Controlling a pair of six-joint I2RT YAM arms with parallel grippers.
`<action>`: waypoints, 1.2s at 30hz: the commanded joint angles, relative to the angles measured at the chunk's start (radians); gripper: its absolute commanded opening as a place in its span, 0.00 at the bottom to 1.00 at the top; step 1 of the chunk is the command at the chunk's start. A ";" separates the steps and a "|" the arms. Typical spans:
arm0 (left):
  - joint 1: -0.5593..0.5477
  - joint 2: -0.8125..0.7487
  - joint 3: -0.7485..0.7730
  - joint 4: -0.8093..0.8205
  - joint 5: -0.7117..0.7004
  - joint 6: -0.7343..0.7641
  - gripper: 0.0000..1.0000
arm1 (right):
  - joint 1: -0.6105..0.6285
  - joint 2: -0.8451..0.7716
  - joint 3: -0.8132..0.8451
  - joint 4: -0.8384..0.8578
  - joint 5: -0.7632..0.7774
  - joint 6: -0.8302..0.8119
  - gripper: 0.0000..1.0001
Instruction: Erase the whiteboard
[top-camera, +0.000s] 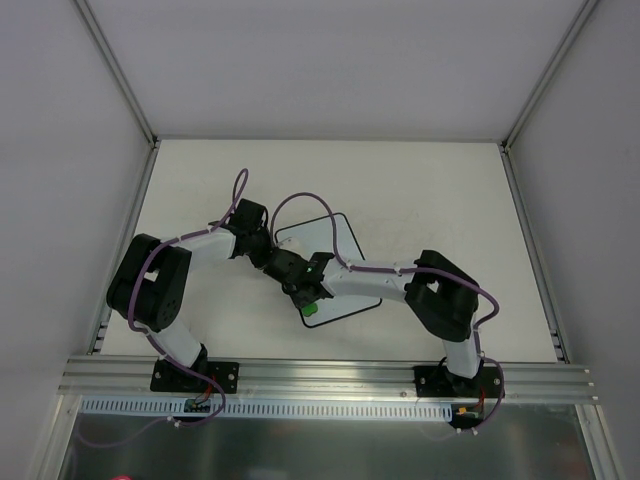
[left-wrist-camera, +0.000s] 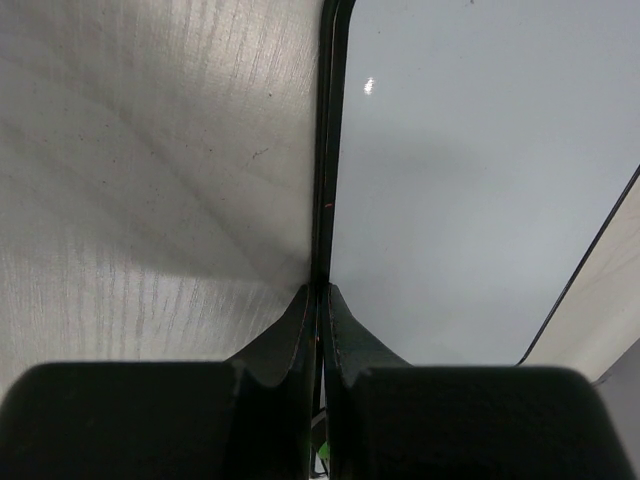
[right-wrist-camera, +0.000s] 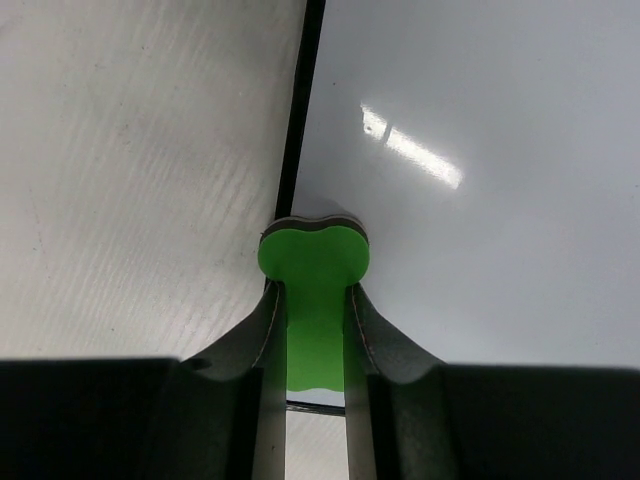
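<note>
Whiteboard (top-camera: 338, 238): lies flat at mid-counter (top-camera: 440, 190), with both your arms reaching onto it.
Your left hand (left-wrist-camera: 319, 300) is pinched narrow on its black border. Your right hand (right-wrist-camera: 314, 292) is clamped on a green bone-shaped eraser (right-wrist-camera: 314, 255), whose head lies over the board's edge, beside the white face.

Whiteboard (top-camera: 345, 240) mid-table (top-camera: 430, 190); eraser (right-wrist-camera: 313, 255) on its near-left edge, between right fingers (right-wrist-camera: 265, 340); left fingers (left-wrist-camera: 290, 335) at same edge.

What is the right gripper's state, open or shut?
Shut on the green eraser: the right gripper clamps its narrow middle between both fingers.
</note>
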 joint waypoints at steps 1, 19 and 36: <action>-0.006 0.069 -0.051 -0.150 -0.100 0.033 0.00 | -0.004 0.005 -0.009 -0.004 0.044 0.011 0.00; 0.017 0.053 -0.072 -0.150 -0.109 0.048 0.00 | -0.284 -0.248 -0.385 -0.063 0.078 0.205 0.00; 0.015 0.061 -0.066 -0.150 -0.101 0.045 0.00 | -0.117 -0.061 -0.072 0.007 0.090 0.107 0.00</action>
